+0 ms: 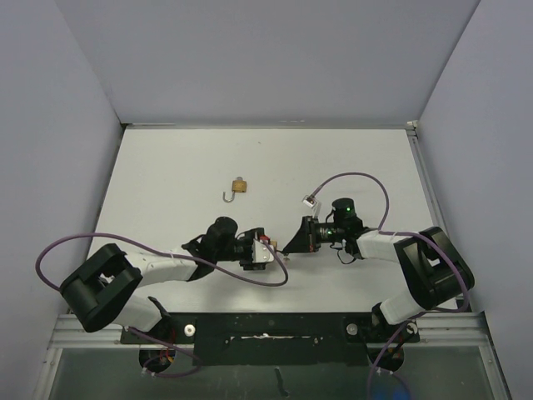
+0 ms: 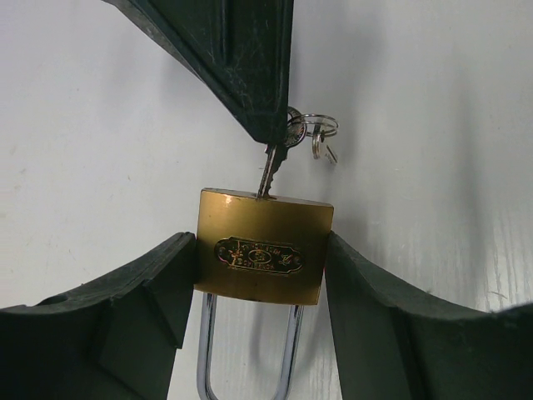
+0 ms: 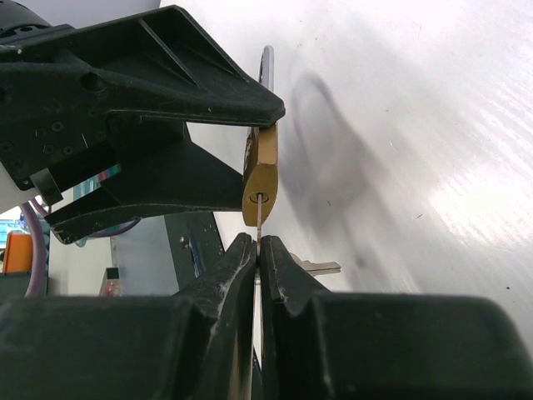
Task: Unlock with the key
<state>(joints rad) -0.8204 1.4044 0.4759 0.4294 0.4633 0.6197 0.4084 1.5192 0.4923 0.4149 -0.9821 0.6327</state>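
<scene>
My left gripper (image 2: 260, 265) is shut on the body of a brass padlock (image 2: 260, 250), with its steel shackle (image 2: 247, 354) pointing back towards the wrist. My right gripper (image 3: 258, 250) is shut on a silver key (image 2: 268, 171) whose blade sits in the padlock's keyway; the blade also shows in the right wrist view (image 3: 259, 218) entering the padlock (image 3: 260, 179). A key ring (image 2: 317, 126) with a spare key (image 3: 321, 267) hangs from it. In the top view the left gripper (image 1: 260, 250) and right gripper (image 1: 293, 242) meet tip to tip just above the table.
A second small brass padlock (image 1: 239, 187) with an open shackle lies on the white table (image 1: 166, 183) further back. A purple cable with a white tag (image 1: 310, 201) loops over the right arm. Grey walls enclose the table on three sides.
</scene>
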